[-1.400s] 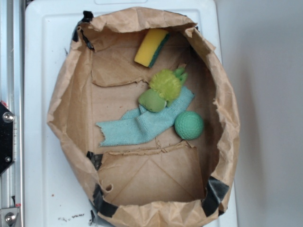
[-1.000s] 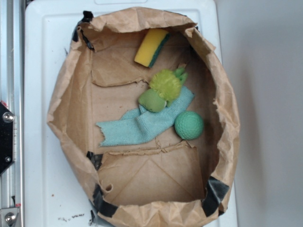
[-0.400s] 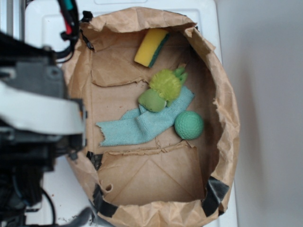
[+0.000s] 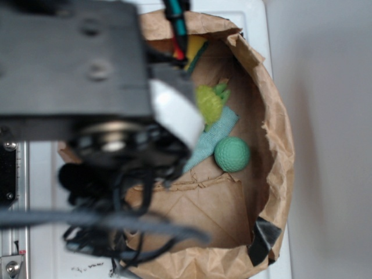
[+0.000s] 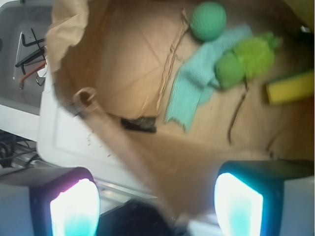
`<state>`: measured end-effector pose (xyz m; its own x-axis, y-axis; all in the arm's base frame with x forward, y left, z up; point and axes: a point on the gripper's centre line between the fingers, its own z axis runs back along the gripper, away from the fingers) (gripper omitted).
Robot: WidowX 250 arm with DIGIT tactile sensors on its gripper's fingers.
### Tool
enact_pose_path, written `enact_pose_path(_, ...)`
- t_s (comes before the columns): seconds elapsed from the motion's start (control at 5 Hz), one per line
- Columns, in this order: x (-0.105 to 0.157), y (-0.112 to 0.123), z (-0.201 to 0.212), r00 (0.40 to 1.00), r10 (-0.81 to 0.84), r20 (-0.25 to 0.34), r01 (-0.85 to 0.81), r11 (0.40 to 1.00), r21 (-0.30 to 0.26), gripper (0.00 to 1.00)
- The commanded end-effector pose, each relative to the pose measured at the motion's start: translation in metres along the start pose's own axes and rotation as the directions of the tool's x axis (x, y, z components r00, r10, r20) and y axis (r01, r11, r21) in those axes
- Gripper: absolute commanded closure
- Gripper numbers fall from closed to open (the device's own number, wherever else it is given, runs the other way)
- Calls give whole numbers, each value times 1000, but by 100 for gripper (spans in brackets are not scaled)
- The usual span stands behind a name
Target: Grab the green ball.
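Observation:
The green ball (image 4: 232, 154) lies on the floor of the brown paper bag (image 4: 280, 145), near its right wall, touching the end of a teal cloth (image 4: 214, 138). In the wrist view the green ball (image 5: 208, 20) sits at the top, far from my gripper (image 5: 156, 206). The gripper is open, with the bag's near wall (image 5: 162, 162) showing between its two fingers (image 5: 74, 206). My blurred arm (image 4: 75, 64) covers the left half of the exterior view, and the fingers cannot be made out there.
A fuzzy lime pompom (image 5: 255, 51), a smooth lime lump (image 5: 229, 70) and a yellow sponge (image 5: 290, 87) lie beyond the cloth (image 5: 197, 83). The bag's crumpled walls stand high all around. It rests on a white lid (image 4: 40, 174). Black tape (image 4: 264, 235) patches a corner.
My arm has swung in from the left and now hangs over the bag's left half, hiding the lime lump and most of the cloth. Ball, pompom and sponge have not moved.

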<state>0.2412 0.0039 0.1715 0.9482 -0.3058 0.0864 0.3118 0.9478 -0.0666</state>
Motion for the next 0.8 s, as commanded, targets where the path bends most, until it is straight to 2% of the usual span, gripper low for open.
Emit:
enact_pose_path(0.0,50,25,-13,987,-140,76,143,989,-35,0)
enact_pose_path(0.2,63,35,-16,983,-159,95,162,987,-23,0)
enact_pose_path(0.6,63,35,-16,983,-159,95,162,987,-23,0)
